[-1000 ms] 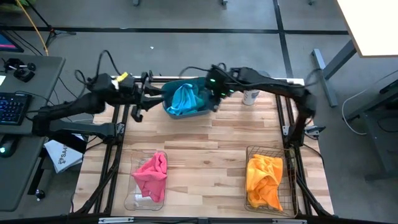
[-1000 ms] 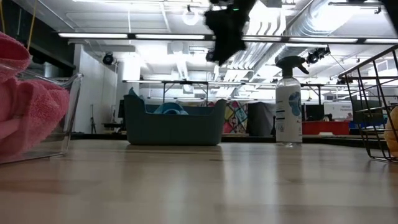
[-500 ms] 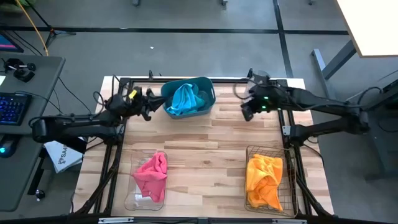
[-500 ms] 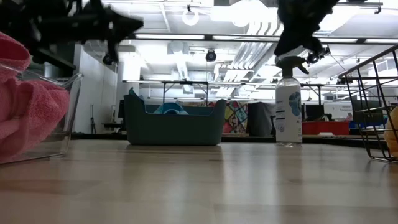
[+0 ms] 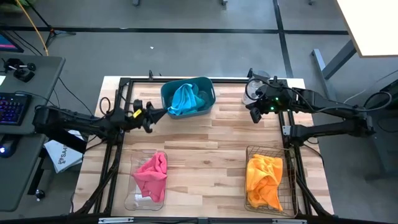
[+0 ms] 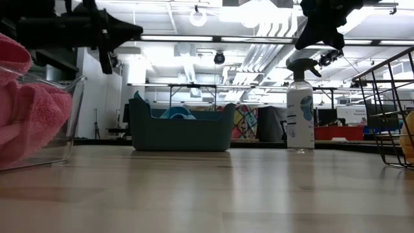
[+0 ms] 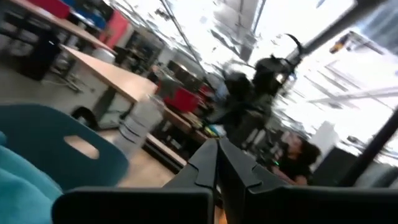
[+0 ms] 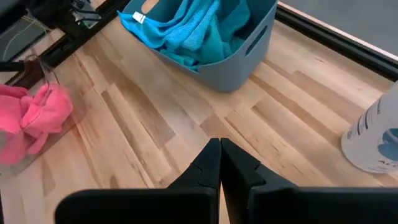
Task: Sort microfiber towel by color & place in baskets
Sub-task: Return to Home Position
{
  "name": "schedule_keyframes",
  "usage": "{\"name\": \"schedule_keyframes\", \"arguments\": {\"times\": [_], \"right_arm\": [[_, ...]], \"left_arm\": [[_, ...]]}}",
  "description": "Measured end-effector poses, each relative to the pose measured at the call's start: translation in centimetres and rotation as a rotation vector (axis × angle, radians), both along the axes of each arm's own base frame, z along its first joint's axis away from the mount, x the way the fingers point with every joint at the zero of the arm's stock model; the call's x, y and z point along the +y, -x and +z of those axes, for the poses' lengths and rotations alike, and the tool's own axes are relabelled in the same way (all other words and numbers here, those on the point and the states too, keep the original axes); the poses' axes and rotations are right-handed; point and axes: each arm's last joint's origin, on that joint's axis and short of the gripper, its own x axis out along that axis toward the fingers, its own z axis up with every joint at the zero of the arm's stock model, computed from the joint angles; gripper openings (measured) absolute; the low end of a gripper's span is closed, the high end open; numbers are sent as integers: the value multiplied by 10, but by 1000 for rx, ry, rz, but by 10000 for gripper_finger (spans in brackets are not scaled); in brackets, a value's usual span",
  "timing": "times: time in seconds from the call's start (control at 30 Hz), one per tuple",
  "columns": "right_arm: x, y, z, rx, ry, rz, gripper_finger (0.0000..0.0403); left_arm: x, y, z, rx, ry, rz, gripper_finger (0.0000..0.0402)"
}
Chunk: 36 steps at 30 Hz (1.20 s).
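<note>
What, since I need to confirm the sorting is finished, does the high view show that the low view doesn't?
Only the high view looks into the containers: the orange towel fills the wire-mesh basket and blue towels lie in the teal tub. Only the low view: the spray bottle at full upright height and the room behind. Both: the tub, the pink towel in the clear bin, the left gripper and right gripper above the table.

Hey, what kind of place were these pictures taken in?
Most likely a robotics lab in an open workshop hall. The low view shows exposed ceiling ducts and workbenches beyond the wooden table that carries the two-armed rig, and from above a desk with a keyboard stands beside it.
</note>
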Motion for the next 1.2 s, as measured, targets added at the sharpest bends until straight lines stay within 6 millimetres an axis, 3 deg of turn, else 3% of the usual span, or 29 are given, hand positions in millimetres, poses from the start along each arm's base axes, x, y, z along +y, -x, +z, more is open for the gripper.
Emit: {"name": "schedule_keyframes", "arguments": {"times": [0.17,0.43,0.8,1.0,1.1,1.2], "right_arm": [[0,0,0,8,16,35,1],[7,8,6,-51,-48,158,0],[22,55,28,-213,19,196,0],[33,87,32,-268,81,216,0],[37,95,18,-370,100,230,0],[38,91,-10,-498,118,247,0]], "left_arm": [[-19,2,-8,45,-54,-37,0],[-18,21,-18,24,-123,-16,0],[-17,32,-24,56,-5,-44,0],[-17,32,-25,73,-33,-38,0],[-17,31,-25,88,-54,-33,0],[-17,31,-26,98,-55,-34,0]]}}
